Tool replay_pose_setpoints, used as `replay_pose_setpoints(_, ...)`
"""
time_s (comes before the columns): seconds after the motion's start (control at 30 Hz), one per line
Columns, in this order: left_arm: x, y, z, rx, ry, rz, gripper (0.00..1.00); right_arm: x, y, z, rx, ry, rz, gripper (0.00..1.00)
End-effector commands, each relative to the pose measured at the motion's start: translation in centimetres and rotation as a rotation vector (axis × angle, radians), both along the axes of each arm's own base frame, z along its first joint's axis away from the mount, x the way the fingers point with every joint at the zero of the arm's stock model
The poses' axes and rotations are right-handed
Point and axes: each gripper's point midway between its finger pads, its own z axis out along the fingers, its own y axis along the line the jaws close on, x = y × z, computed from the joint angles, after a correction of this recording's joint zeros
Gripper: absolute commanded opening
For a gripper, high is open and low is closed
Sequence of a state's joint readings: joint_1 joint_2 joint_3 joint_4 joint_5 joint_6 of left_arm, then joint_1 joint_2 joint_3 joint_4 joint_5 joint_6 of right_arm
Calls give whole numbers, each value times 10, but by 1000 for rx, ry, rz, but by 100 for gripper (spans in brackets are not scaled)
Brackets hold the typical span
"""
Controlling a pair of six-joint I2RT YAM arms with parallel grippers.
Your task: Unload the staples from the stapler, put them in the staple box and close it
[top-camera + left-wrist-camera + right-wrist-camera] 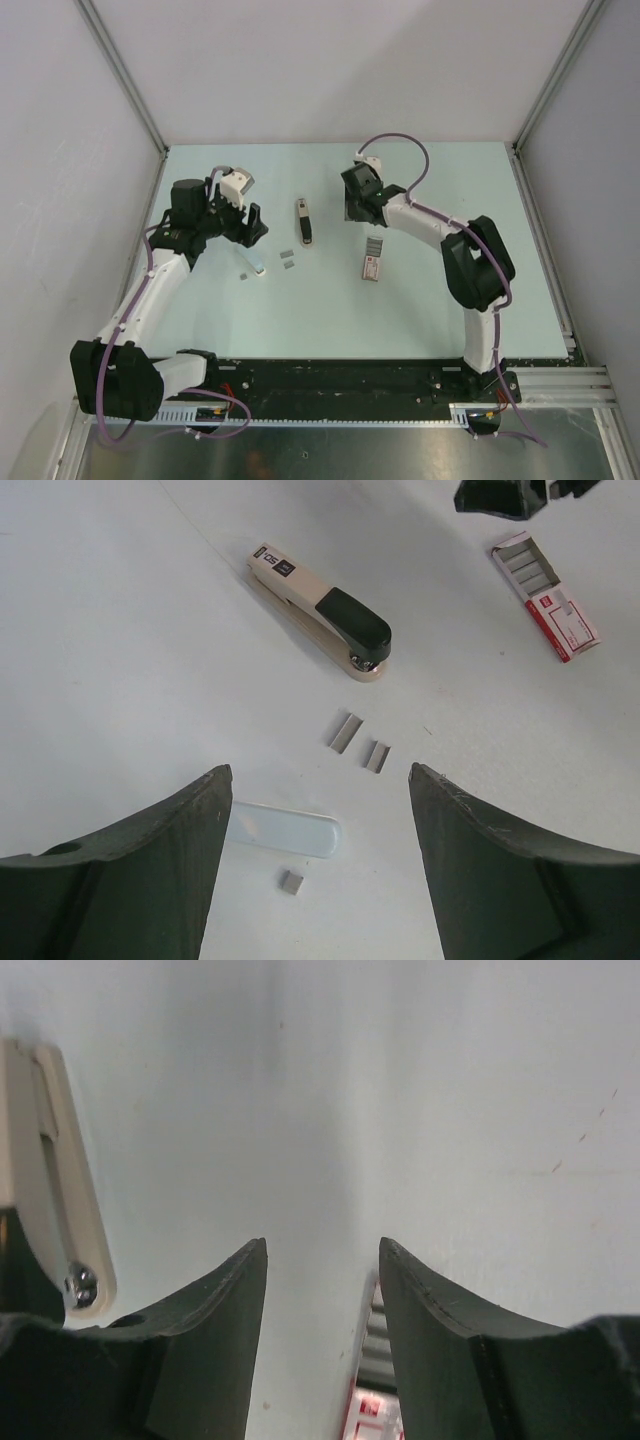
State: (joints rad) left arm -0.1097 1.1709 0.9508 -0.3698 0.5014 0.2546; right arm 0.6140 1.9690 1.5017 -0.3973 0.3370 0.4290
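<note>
The left pincer (318,772) was held spread wide over the pale green worktop (420,310), and nothing was gripped between its dark fingers (130,880). The staples (345,730), short grey metallic strips, were seen lying loose on the worktop. Two strips were placed side by side just ahead of the gap between the fingertips, between that pincer and the cream stapler (320,615) with its black top. A third, smaller bit was found further in between the fingers, just beside a pale blue-white flattened tube (285,830). None of them was touched by either finger.

The right pincer (322,1244) was also parted and empty, held low over bare worktop. The stapler's cream end was seen at its left, and a red-and-white cardboard box (560,625) holding further grey strips lay near it. In the top view the loose staples were located on the far side of the stapler from this pincer, well apart from it.
</note>
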Motion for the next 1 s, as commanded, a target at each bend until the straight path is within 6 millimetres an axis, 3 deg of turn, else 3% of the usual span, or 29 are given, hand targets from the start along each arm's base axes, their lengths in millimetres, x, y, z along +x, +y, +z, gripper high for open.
replay_pose_setpoints(0.0, 2, 0, 12, -5, -30, -13, 76, 19, -13, -14, -89, 12, -7, 54)
replay_pose_setpoints(0.3, 3, 0, 9, -1, -24, -18, 77, 11, -43, -57, -147, 109, -53, 47)
replay_pose_setpoints(0.7, 1, -1, 10, -4, -26, -24, 77, -1, -55, -74, -134, 172, -59, 42)
replay_pose_setpoints(0.97, 0, -2, 11, -7, -28, -30, 77, -26, -63, -83, -114, 226, -93, 39)
